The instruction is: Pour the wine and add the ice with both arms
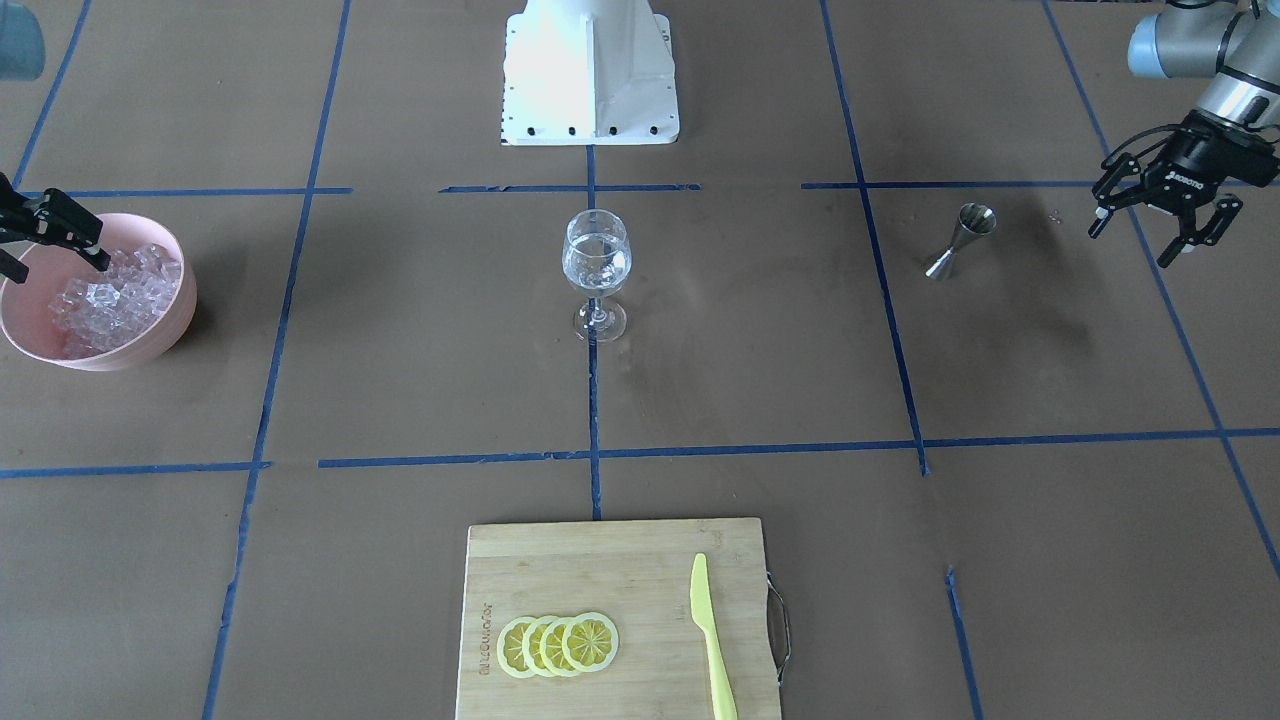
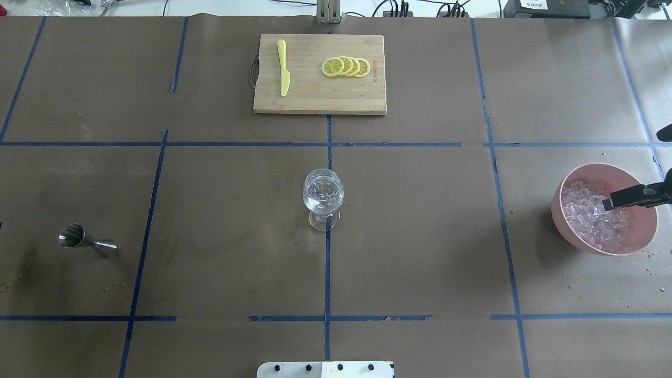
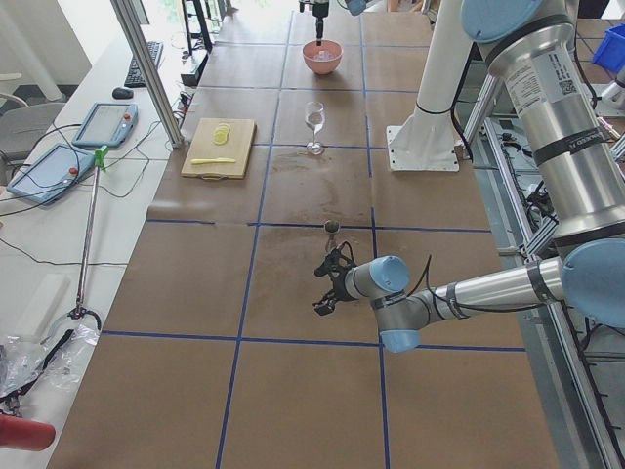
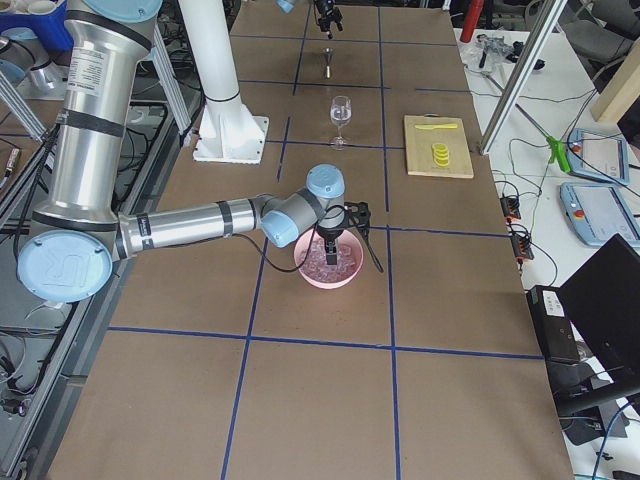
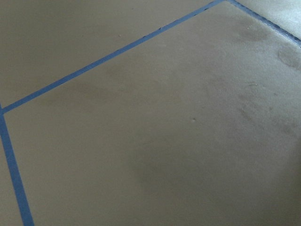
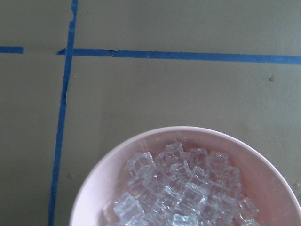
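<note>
Checking in on the rig. The right gripper point(image 1: 62, 272) is over the pink round bowl point(image 1: 170, 330) at the table's right end, fingers spread apart, both tips above the heap of small clear ice cubes point(image 1: 105, 300). The left gripper point(image 1: 1135, 245) hangs open at the far left, clamped on nothing, just beside the small steel jigger point(image 1: 962, 240). The clear wine point(image 1: 597, 268) sits in the stemmed glass point(image 1: 597, 240) mid-table, near the white pedestal point(image 1: 590, 75). From here I can't tell for sure whether there are cubes in the glass too.
</note>
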